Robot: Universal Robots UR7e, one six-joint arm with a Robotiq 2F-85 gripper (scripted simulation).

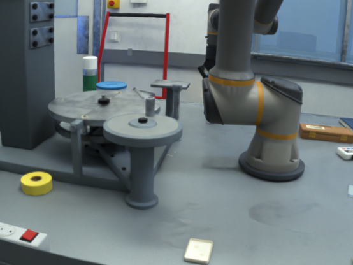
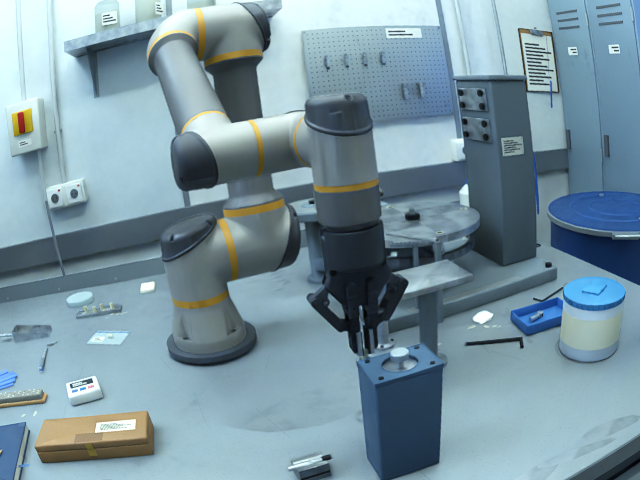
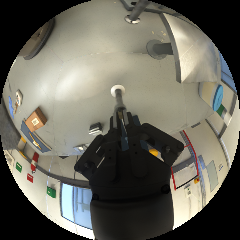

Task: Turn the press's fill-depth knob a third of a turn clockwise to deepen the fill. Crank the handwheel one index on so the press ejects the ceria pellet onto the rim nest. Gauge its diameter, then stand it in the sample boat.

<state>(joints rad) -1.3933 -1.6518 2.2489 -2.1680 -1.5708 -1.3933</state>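
Toward the front of the bench in the second side camera stands a blue box (image 2: 402, 408) with a round grey knob (image 2: 399, 356) on its top face. Just behind its rear left corner my gripper (image 2: 364, 345) points straight down, closed on a thin grey post (image 3: 119, 101) that rises from a white disc-shaped foot (image 3: 117, 90) on the bench. Behind it stands the press (image 2: 497, 165) with its round turntable (image 2: 424, 219) and a small black knob (image 2: 412, 214) at the centre. In the side camera the handwheel (image 1: 142, 129) sits on a pedestal before the turntable (image 1: 102, 105). A cream tray (image 1: 198, 250) lies at the bench's front.
A blue-lidded jar (image 2: 591, 319) and a small blue tray (image 2: 536, 314) stand right of the press, with a black hex key (image 2: 493, 341) beside them. A small raised platform (image 2: 432, 279) stands close behind my gripper. A yellow tape roll (image 1: 36, 182) and a cardboard box (image 2: 94, 435) lie further off.
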